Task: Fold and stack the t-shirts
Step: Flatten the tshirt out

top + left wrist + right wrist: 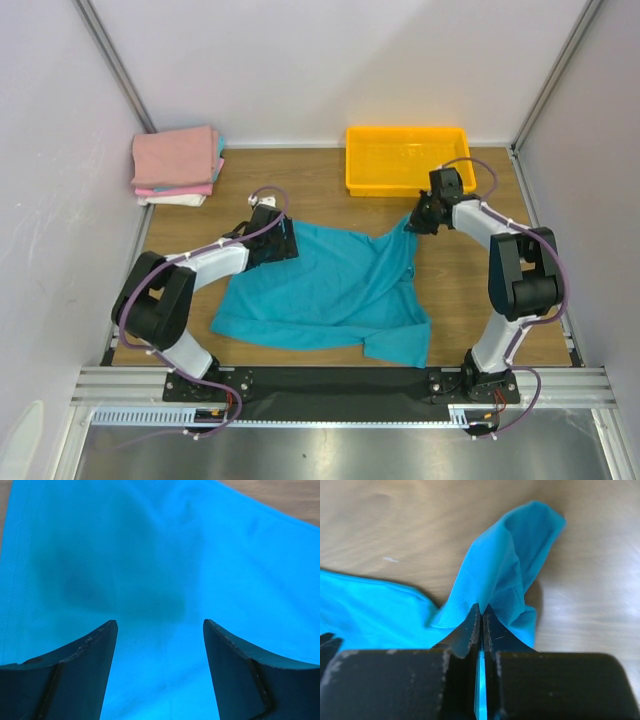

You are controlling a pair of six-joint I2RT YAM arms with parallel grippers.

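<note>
A teal t-shirt (330, 290) lies spread and rumpled on the wooden table. My left gripper (283, 240) is open over its far left corner; in the left wrist view the cloth (160, 570) fills the frame between the spread fingers (85, 670). My right gripper (420, 217) is shut on the shirt's far right corner, and a peak of teal cloth (505, 575) rises out of the closed jaws above the table. A stack of folded shirts (178, 165), pink on top with teal and white below, sits at the far left corner.
A yellow tray (408, 158) stands at the back, just behind my right gripper. White walls with metal posts enclose the table on three sides. Bare wood (470, 300) shows to the right of the shirt.
</note>
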